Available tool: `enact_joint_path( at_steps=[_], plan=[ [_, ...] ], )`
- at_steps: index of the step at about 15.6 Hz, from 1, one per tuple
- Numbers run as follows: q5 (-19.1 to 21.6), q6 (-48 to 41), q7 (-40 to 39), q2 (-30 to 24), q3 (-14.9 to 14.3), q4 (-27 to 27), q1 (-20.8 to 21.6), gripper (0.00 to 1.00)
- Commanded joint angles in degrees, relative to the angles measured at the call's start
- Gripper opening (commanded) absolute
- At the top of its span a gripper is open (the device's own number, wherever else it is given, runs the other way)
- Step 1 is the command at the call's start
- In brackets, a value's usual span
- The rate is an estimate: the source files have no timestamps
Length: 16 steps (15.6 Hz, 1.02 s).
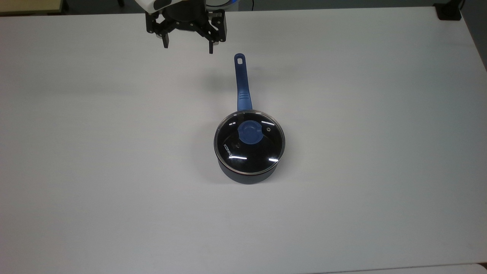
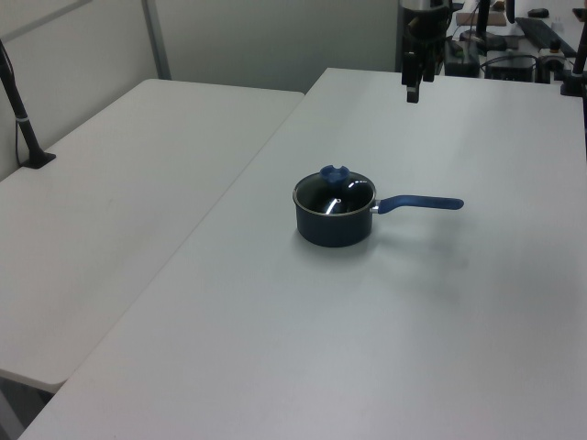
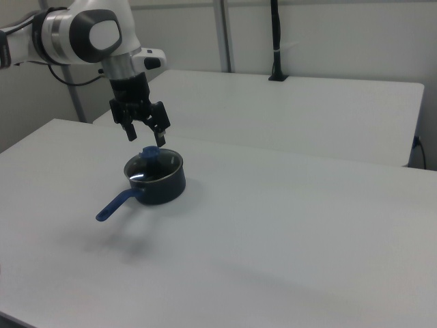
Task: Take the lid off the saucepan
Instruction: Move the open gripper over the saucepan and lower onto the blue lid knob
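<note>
The saucepan (image 1: 247,176) stands near the table's middle, dark-sided, its long blue handle (image 1: 242,82) pointing toward the top view's upper edge. The glass lid (image 1: 232,150) rests flat on its rim, blue knob (image 1: 249,132) at the centre. The saucepan (image 2: 334,227) also appears in the left view with the lid (image 2: 334,192) on, and in the right view the saucepan (image 3: 158,186) has its handle toward the right view's lower left. My gripper (image 1: 188,48) hangs open and empty above the table, beyond the handle's end, apart from the pan. The gripper (image 3: 145,137) sits high in the right view.
A second white table (image 2: 119,174) adjoins along the left view's left side. A black post (image 2: 23,119) stands on that table, and a black block (image 1: 449,11) sits at the top view's upper right corner. Desk clutter (image 2: 523,46) lies behind the arm.
</note>
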Motion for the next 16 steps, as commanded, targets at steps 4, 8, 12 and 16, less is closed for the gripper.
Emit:
enact_joint_path(
  at_steps=[4, 8, 12, 16],
  plan=[
    [-0.6, 1.2, 0.2, -1.0, 0.1, -1.0, -0.1, 1.00],
    [-0.4, 1.4, -0.1, -0.5, 0.1, -0.9, 0.0, 1.00],
    [0.6, 8.2, -1.1, 2.8, 0.8, 0.2, 0.7, 1.00],
    [0.5, 13.4, -1.5, 11.8, 1.5, 6.3, 3.8, 1.00]
  ],
)
